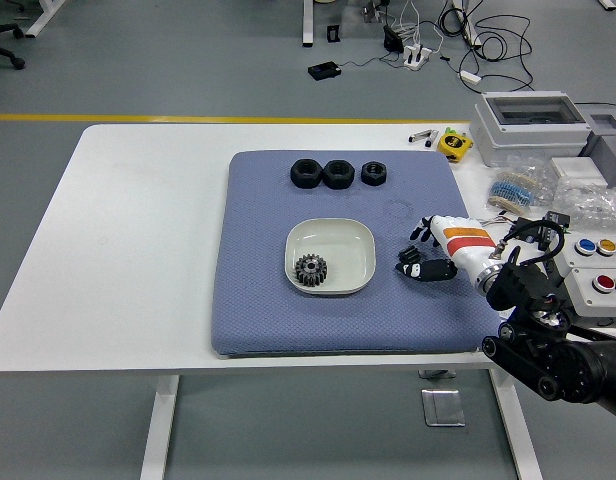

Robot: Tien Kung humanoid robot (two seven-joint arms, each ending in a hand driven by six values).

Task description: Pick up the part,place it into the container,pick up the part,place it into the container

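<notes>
Three black nut-like parts (339,173) sit in a row near the far edge of a blue mat (258,300) on the white counter (138,240), the two on the left touching and the third just beside them. Nearer the middle of the mat is a shallow, pale container (356,245) with rounded corners, and a dark toothed gear (310,269) lies flat inside it, toward its near left corner.

The right hand (428,255) comes in from the lower right, its white shell marked with orange and red bands, and hovers low over the mat just to the right of the container. Its dark fingers (420,228) are curled inward, and a small dark part (412,262) seems to be pinched at the fingertips, though dark on dark makes it hard to be sure. The hand is close to the container's right rim but not over it.

On the counter's right side, off the mat, stand a grey box (533,125) with a clear lid, a yellow tape measure (452,143), and a panel of coloured buttons (600,250).
</notes>
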